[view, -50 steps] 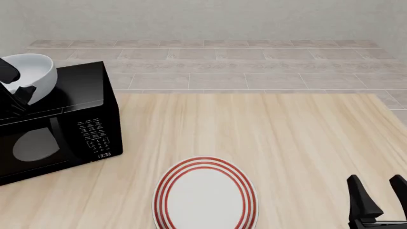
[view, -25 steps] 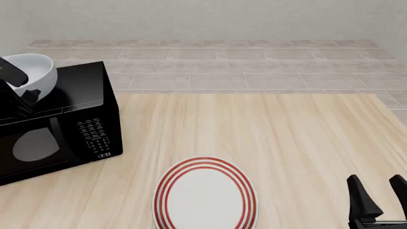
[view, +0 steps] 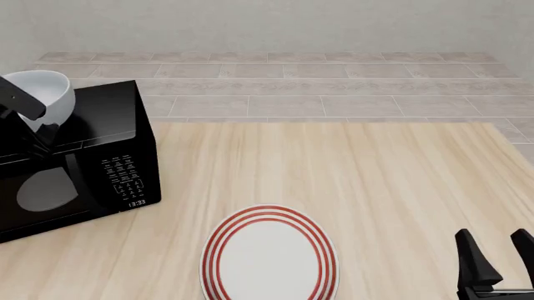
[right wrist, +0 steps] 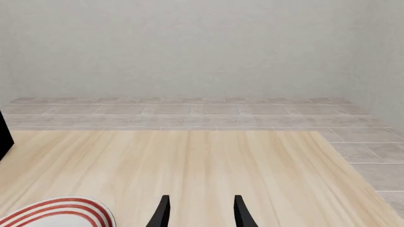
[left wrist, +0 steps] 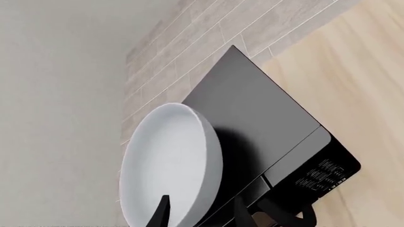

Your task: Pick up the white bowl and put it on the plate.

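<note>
The white bowl [view: 44, 92] stands upright on top of the black microwave, and my left gripper [view: 35, 122] is open around its rim. In the left wrist view the bowl [left wrist: 170, 165] fills the space by my left gripper [left wrist: 202, 215], with one finger inside it and one outside. The plate [view: 269, 262], white with red rings, lies flat on the table near the front edge, and its edge shows in the right wrist view [right wrist: 57, 215]. My right gripper [view: 494, 239] stands open and empty to the right of the plate, its fingers [right wrist: 164, 208] over bare wood.
A black microwave [view: 100, 162] with its door shut stands at the table's left, right under the bowl; its top [left wrist: 265, 123] shows in the left wrist view. The wooden table [view: 351, 181] ends at a tiled floor and a grey wall behind.
My left gripper has shifted slightly to the right over the microwave while the bowl stays upright where it was. The right arm and the plate have not moved.
</note>
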